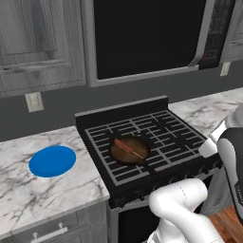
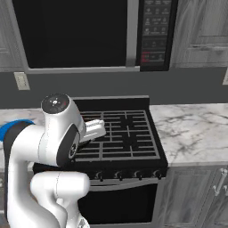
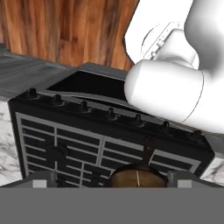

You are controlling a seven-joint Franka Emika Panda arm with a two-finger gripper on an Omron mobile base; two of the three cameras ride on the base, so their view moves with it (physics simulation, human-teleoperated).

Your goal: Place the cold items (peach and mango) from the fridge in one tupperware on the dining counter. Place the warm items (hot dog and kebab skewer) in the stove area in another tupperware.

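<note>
A dark round pan [image 1: 129,150] sits on the left front burner of the black stove [image 1: 166,124]. In it lie a reddish hot dog [image 1: 124,144] and a thin kebab skewer [image 1: 138,154]. In the hand view the pan [image 3: 138,178] is at the bottom edge, its handle [image 3: 148,152] pointing to the stove's knobs, and a pale stick shows inside it. My gripper [image 3: 111,183] hangs above the pan, open, with nothing between its fingertips [image 3: 42,180]. A blue round tupperware [image 1: 52,161] rests on the marble counter left of the stove. Peach, mango and fridge are out of view.
A microwave [image 2: 89,31] hangs over the stove, with grey cabinets on both sides. Marble counter [image 2: 191,129] runs right of the stove. My own white arm [image 2: 58,133] rises in front of the stove's left half. A wall outlet [image 1: 34,101] is behind the left counter.
</note>
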